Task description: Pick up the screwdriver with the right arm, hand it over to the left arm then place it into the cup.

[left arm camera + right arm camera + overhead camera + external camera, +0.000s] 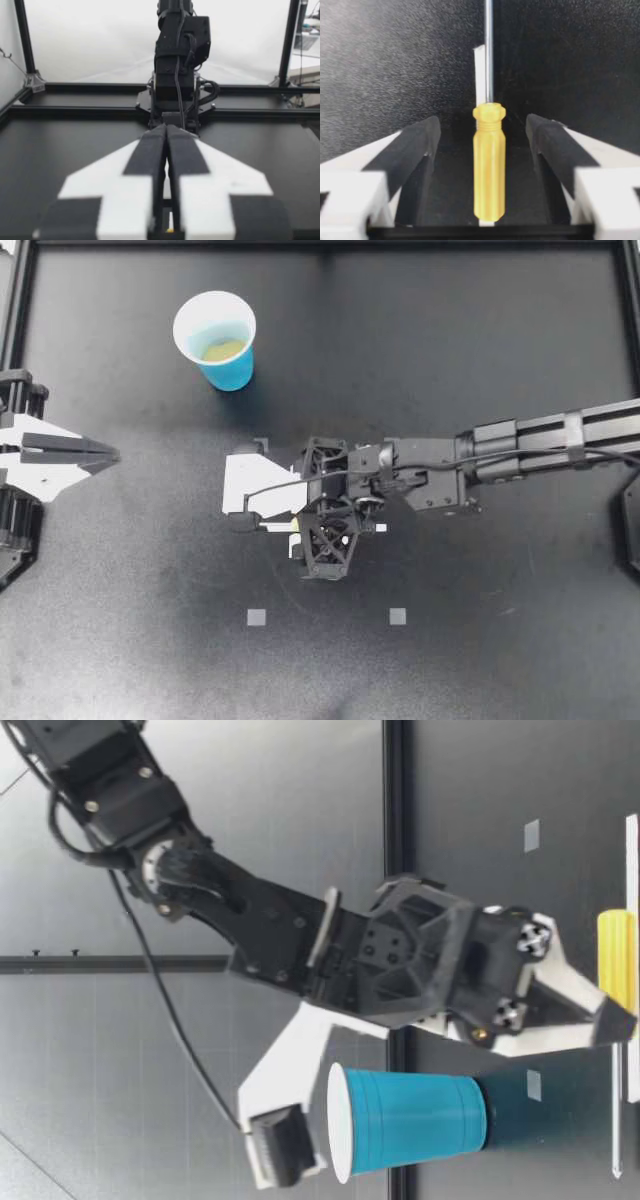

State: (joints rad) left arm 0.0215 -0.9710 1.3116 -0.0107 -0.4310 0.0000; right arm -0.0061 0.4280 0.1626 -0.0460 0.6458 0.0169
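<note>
Screwdriver (pixel 489 165) between wide-open right claw (pixel 236 490) | clearest in wrist view | left claw (pixel 112 453) closed

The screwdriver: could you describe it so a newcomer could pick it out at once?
On the black table, find my right claw at its middle. The screwdriver lies flat between its open fingers. Unlike the blue cup, it has a yellow handle and thin metal shaft.

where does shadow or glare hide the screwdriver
Top view: no glare, but the right gripper covers the screwdriver, leaving a yellow sliver. Right wrist view: handle evenly lit, pale glint along the shaft. Low view: handle plainly lit, no shadow over it.
</note>
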